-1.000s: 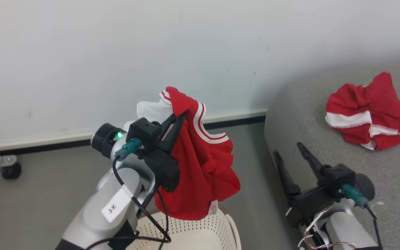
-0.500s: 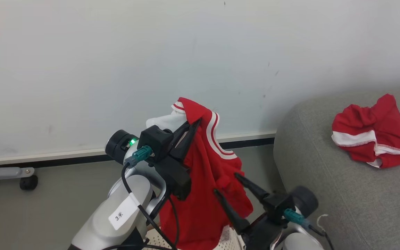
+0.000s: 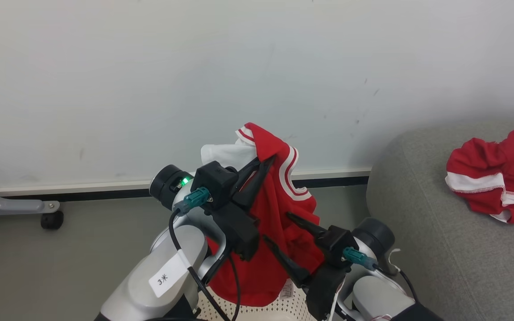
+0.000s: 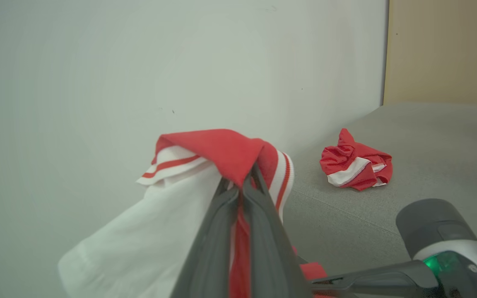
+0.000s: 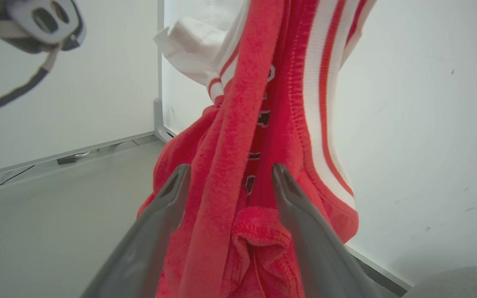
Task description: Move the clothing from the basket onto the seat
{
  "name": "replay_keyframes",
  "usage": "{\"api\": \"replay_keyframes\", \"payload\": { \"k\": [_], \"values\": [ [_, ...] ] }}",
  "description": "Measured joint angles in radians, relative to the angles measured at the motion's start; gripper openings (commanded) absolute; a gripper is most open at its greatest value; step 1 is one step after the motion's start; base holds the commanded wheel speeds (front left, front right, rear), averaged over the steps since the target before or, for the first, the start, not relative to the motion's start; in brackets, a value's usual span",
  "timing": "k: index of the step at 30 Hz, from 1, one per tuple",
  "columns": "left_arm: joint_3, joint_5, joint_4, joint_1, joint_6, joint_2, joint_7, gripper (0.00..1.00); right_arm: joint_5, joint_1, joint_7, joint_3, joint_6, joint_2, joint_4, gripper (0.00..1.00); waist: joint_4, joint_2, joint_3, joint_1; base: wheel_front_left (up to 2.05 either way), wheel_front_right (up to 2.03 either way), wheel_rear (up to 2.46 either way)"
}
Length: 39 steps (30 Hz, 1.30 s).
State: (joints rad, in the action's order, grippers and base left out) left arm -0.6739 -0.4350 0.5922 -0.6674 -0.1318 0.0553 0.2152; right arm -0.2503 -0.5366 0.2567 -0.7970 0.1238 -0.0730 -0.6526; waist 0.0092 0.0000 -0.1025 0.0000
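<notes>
A red jersey [image 3: 261, 276] with white trim hangs clear above the basket [image 3: 279, 310], pinched near its collar by the robot's left end effector [image 3: 266, 159], whose two dark fingers are pressed together on the cloth. In the past second the right end effector [image 3: 278, 227] has swung away from the front of the seat [image 3: 417, 232] and come in beside the lower part of the dangling fabric; its fingers stand wide apart on either side of a hanging fold and have not closed. The robot's head has also turned, so the wall [image 3: 150, 80] and the floor [image 3: 83, 249] sit differently in its view. A second red garment [image 3: 493, 178] already lies crumpled on the grey seat, well apart from the arms. The task looks about half done: the last piece is out of the basket but not yet over the cushion, and a second hold lower down would likely steady it for the carry.
</notes>
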Motion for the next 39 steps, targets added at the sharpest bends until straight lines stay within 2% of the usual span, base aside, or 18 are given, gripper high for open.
{"api": "replay_keyframes", "payload": {
  "k": [5, 6, 7, 9, 10, 12, 13, 21, 22, 23, 24, 25, 29, 39],
  "values": [
    [-0.007, -0.006, -0.017, -0.002, 0.0, -0.002, -0.011, 0.0, -0.026, -0.064, 0.0, -0.075, 0.0, 0.001, -0.076, 1.0, 0.008, 0.0, 0.007, 0.0, 0.0, 0.0, 0.0],
    [-0.008, -0.008, -0.018, -0.002, 0.0, -0.002, -0.012, 0.0, -0.032, -0.075, 0.0, -0.093, 0.0, 0.002, -0.087, 0.91, 0.009, 0.0, 0.009, 0.0, 0.0, 0.0, 0.0],
    [-0.009, -0.01, -0.02, -0.002, 0.0, -0.002, -0.012, 0.0, -0.039, -0.087, 0.0, -0.108, 0.001, 0.003, -0.1, 0.6, 0.01, 0.0, 0.011, 0.0, 0.0, 0.0, 0.0],
    [-0.01, -0.012, -0.023, -0.002, 0.0, -0.002, -0.015, 0.0, -0.06, -0.105, 0.0, -0.135, 0.001, 0.004, -0.118, 0.39, 0.013, 0.0, 0.014, 0.0, 0.0, 0.0, 0.0],
    [-0.011, -0.012, -0.025, -0.002, 0.0, -0.002, -0.016, 0.0, -0.067, -0.113, 0.0, -0.146, 0.001, 0.005, -0.129, 0.33, 0.014, 0.0, 0.016, 0.0, 0.0, 0.0, 0.0],
    [-0.011, -0.014, -0.028, -0.002, 0.0, -0.002, -0.016, 0.0, -0.081, -0.117, 0.0, -0.159, 0.001, 0.005, -0.141, 0.09, 0.015, 0.0, 0.02, 0.0, 0.0, 0.0, 0.0],
    [-0.012, -0.015, -0.029, -0.002, 0.0, -0.002, -0.019, 0.0, -0.089, -0.118, 0.0, -0.164, 0.001, 0.006, -0.147, 0.0, 0.015, 0.0, 0.021, 0.0, 0.0, 0.0, 0.0],
    [0.0, -0.042, -0.039, 0.002, 0.003, 0.001, -0.02, 0.0, -0.155, -0.135, 0.0, -0.177, 0.001, 0.009, -0.16, 0.0, -0.001, 0.0, 0.032, 0.0, 0.0, 0.0, 0.0],
    [0.007, -0.044, -0.04, 0.005, 0.008, 0.003, -0.02, 0.26, -0.164, -0.136, 0.0, -0.175, 0.001, 0.009, -0.159, 0.0, -0.005, 0.0, 0.034, 0.0, 0.0, 0.0, 0.0],
    [0.014, -0.05, -0.04, 0.009, 0.01, 0.004, -0.02, 0.44, -0.176, -0.139, 0.0, -0.171, 0.001, 0.009, -0.157, 0.0, -0.01, 0.0, 0.035, 0.0, 0.0, 0.0, 0.0],
    [0.018, -0.051, -0.041, 0.015, 0.01, 0.008, -0.02, 0.95, -0.187, -0.146, 0.0, -0.165, 0.001, 0.009, -0.155, 0.0, -0.014, 0.0001, 0.036, 0.0, 0.0, 0.0, 0.0],
    [0.021, -0.052, -0.04, 0.022, 0.014, 0.009, -0.02, 1.0, -0.194, -0.154, 0.0, -0.155, 0.001, 0.009, -0.151, 0.0, -0.019, 0.0, 0.038, 0.0, 0.0, 0.0, 0.0],
    [0.035, -0.063, -0.04, 0.049, 0.022, 0.022, -0.014, 1.0, -0.213, -0.183, 0.0, -0.124, 0.001, 0.0, -0.127, 0.0, -0.04, 0.0001, 0.042, 0.0, 0.0, 0.0, 0.0],
    [0.05, -0.073, -0.049, 0.138, 0.027, 0.047, 0.007, 1.0, -0.235, -0.219, 0.0, -0.049, 0.001, -0.104, -0.094, 0.0, -0.113, 0.0001, 0.048, 0.0, 0.0, 0.0, 0.0]
  ]
}}
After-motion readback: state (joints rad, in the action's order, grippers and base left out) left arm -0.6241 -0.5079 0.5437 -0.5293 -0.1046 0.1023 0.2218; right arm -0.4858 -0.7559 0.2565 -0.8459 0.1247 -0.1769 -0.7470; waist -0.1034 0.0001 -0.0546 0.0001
